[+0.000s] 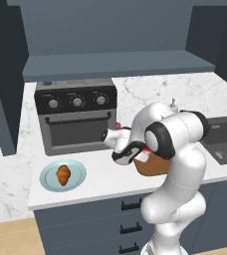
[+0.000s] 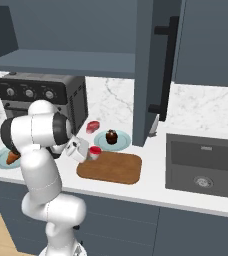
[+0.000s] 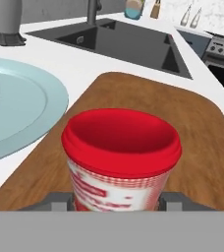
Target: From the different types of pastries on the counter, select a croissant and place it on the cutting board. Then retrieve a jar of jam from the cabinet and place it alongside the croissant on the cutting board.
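A red-lidded jar of jam [image 3: 121, 162] sits clamped between the two fingers of the robot's tool [image 2: 92, 152], poised over the left end of the cutting board [image 2: 113, 168]; whether its base touches the wood cannot be told. The job appears to be in its second half, the jar being delivered, yet the croissant [image 1: 63, 175] lies on a pale blue plate [image 1: 78, 181] well to the left of the board (so the first half looks undone). The next move calls for lowering the jar flat onto the board and easing the fingers apart without tipping it, with room left beside it for the pastry. A chocolate cupcake [image 2: 111, 136] on a second blue plate [image 2: 123, 143] stands just behind the board. The white marble desk [image 1: 185, 94] also carries a black toaster oven [image 1: 75, 119] to the left and a dark sink [image 2: 204, 167] to the right, under dark blue-grey wall cabinets [image 2: 156, 65].
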